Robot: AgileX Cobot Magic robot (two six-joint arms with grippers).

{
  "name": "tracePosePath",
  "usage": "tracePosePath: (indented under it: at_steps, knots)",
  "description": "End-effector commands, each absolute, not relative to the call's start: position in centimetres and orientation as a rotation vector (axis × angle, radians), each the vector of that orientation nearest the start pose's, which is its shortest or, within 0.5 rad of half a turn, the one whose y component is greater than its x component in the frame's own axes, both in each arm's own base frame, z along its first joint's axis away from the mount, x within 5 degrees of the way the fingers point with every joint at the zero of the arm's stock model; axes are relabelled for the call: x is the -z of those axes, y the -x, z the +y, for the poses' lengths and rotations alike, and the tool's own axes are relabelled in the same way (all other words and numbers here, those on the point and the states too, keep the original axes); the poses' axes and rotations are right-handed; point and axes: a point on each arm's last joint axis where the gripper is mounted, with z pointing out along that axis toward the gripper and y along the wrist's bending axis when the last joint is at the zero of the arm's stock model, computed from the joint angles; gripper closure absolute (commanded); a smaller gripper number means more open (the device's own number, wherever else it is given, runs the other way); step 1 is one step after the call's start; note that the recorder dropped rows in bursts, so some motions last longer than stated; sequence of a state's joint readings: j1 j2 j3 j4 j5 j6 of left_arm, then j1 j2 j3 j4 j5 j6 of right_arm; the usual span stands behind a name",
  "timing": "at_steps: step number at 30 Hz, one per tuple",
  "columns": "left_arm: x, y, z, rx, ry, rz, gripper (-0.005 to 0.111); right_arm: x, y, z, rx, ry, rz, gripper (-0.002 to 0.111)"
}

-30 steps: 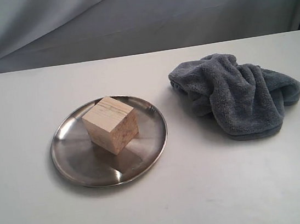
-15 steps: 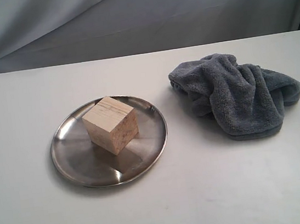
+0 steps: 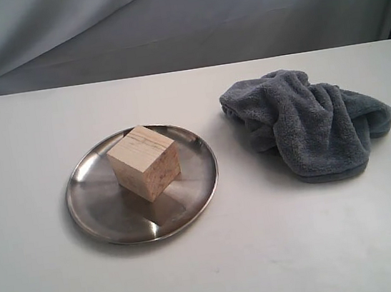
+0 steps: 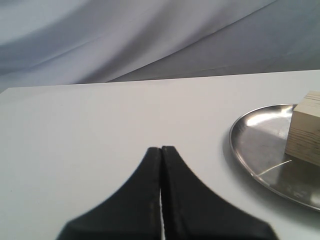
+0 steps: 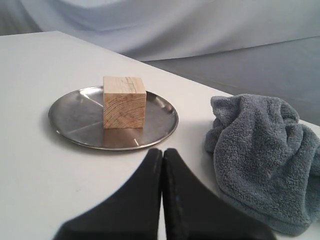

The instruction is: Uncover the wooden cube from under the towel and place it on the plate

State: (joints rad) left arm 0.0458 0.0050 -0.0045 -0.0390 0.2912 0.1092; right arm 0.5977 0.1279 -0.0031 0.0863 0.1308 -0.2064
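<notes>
- Two black, tapered grippers, both empty. The left gripper [image 4: 161,148] has its jaws pressed together with only a hairline seam between them, and the right gripper [image 5: 162,150] is closed the same way. Neither holds or touches anything.
- Both hang over the bare, matt white table top [image 3: 281,250], apart from the work pieces.
- Pale, light-tan wooden cube [image 3: 143,162]: uncovered, standing flat on the plate, a little toward the far rim. Judged from this, the required placement appears to be met.
- Cube, handling (judgement): rigid and not fragile, probably light to moderate in weight. The faces are flat and sawn with crisp edges; straight grain lines show on top and curved end-grain rings on one side. Dry wood should give the pads fair friction. The best hold is across two opposite side faces at mid-height, jaws square to them.
- Round, shallow stainless-steel plate [image 3: 107,211]: polished, with a low raised rim and radial reflections. Judged slick, so a nudge could slide the cube, and the plate may skate on the table.
- Fluffy blue-grey terry towel [image 3: 308,124]: bunched in a loose heap on the table, well apart from the plate. It is soft and limp with a deep pile and would be pinched at a raised fold. No label is visible.
- Grey draped cloth backdrop [image 3: 164,20] behind the table, lying in soft folds.
</notes>
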Motion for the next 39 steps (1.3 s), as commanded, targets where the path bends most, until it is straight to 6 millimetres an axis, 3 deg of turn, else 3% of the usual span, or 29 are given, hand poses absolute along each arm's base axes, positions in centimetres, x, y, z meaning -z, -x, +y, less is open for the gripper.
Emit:
tracePosePath:
  at_steps: [1, 13, 24, 39]
  knots:
    - [-18.7, -5.5, 0.1, -0.073, -0.027, 1.769, 0.107, -18.8, -4.9, 3.4, -0.317, 0.670, 1.669, 0.108]
    - [-18.7, -5.5, 0.1, -0.073, -0.027, 1.769, 0.107, -18.1, -4.7, 3.1, -0.263, 0.725, 1.722, 0.108]
    - [-18.7, -5.5, 0.1, -0.073, -0.027, 1.769, 0.107, -18.1, -4.9, 2.7, -0.205, 0.638, 1.751, 0.108]
    - [-18.7, -5.5, 0.1, -0.073, -0.027, 1.769, 0.107, -18.2, -5.3, 0.9, -0.044, 0.227, 1.820, 0.108]
